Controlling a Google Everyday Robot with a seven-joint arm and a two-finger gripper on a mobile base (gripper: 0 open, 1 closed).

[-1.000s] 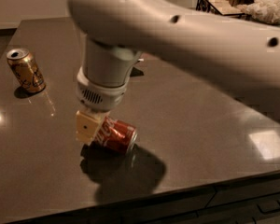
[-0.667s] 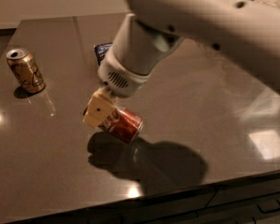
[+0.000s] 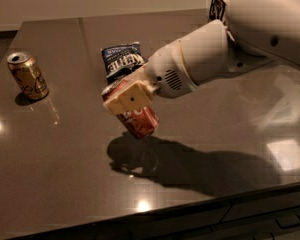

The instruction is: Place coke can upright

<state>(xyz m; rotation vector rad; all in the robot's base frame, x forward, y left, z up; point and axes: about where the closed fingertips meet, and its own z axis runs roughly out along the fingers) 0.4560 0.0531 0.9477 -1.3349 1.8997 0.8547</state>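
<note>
Aloft, slanted jaws around tilted coke can [image 3: 140,122].

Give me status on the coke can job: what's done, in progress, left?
Done: the red aluminium coke can is grasped and off the dark tabletop, its shadow apart below it. In hand: the gripper, mid-table in front of the blue snack bag, has its jaws shut on the can, which hangs tilted. Left: bring it vertical, set it down, release. The gold-brown can stands at the far left.
</note>
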